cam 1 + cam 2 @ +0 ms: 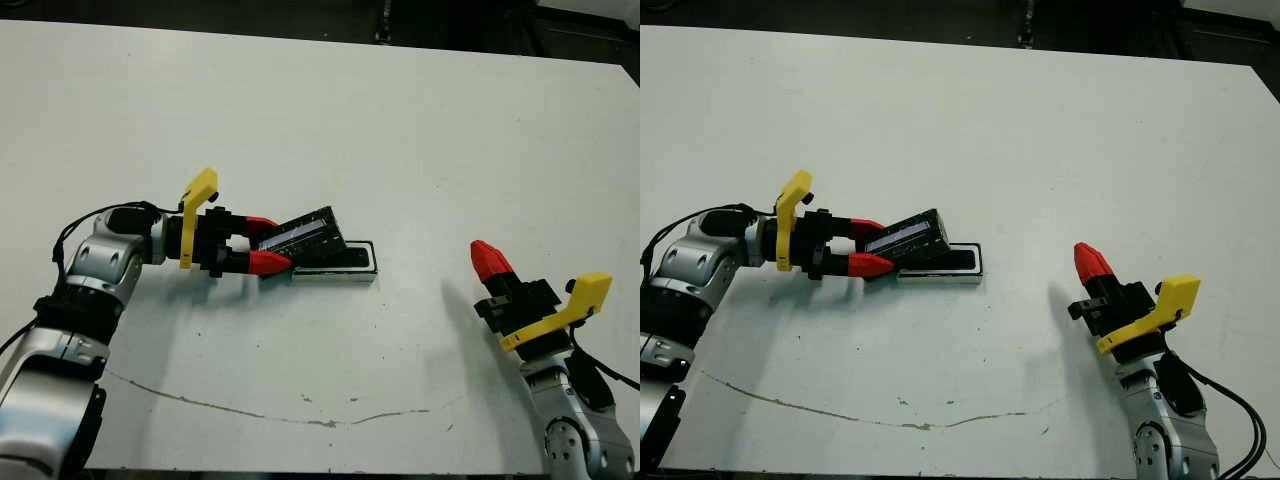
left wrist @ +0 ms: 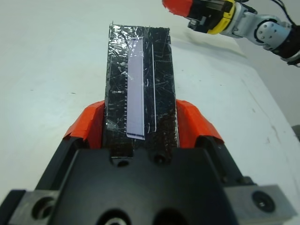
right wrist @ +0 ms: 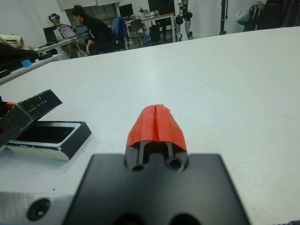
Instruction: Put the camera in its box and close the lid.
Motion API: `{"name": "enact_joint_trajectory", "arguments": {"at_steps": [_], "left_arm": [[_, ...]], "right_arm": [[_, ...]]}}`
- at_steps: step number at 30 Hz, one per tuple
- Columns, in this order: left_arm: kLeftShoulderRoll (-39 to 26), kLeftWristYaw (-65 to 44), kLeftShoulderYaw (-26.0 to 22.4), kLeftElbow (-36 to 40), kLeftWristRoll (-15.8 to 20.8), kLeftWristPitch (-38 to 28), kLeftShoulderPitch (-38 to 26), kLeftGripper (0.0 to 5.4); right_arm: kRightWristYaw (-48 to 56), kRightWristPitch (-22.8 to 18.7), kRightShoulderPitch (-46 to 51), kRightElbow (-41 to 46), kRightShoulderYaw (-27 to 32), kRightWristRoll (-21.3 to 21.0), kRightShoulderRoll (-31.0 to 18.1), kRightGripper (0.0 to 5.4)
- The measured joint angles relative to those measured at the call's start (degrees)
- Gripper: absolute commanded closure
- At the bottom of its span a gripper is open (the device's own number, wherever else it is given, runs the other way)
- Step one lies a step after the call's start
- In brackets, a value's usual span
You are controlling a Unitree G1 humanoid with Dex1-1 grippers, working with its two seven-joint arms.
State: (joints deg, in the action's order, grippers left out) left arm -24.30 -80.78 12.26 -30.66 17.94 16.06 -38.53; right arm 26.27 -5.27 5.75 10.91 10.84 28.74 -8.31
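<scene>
Gripping the lid point(image 1: 303, 235) between its two fingers, the left gripper point(image 1: 264, 244) holds it tilted above the left end of the box point(image 1: 340, 266), lid's far end raised. What fills the box stays unclear. Well apart on the right, the right gripper point(image 3: 156, 124) hovers empty, fingers pressed together.

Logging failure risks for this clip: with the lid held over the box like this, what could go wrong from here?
1. The left pincer holds the lid tilted and skewed over the box; released like this, it may land crooked or slide off.
2. Pressing down on one end could push or tip the box, since the right pincer is shut and apart from it, not bracing it.
</scene>
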Motion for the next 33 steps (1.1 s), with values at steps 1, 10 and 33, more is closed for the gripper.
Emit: {"name": "enact_joint_trajectory", "arguments": {"at_steps": [1,10,33], "left_arm": [[-0.09,-0.1,0.11,0.44,0.04,0.4,-0.04,2.26],[-0.62,-0.53,0.44,3.39,0.03,2.81,-0.06,2.26],[5.25,3.23,4.96,-3.11,-6.96,-6.9,-3.37,2.26]], "right_arm": [[0.0,0.0,0.0,0.01,0.0,0.0,-0.02,5.4],[-0.62,-1.01,0.06,1.13,-0.08,-0.13,-0.16,5.4],[-0.27,-0.85,0.58,0.81,-0.13,0.09,-0.14,5.4]]}}
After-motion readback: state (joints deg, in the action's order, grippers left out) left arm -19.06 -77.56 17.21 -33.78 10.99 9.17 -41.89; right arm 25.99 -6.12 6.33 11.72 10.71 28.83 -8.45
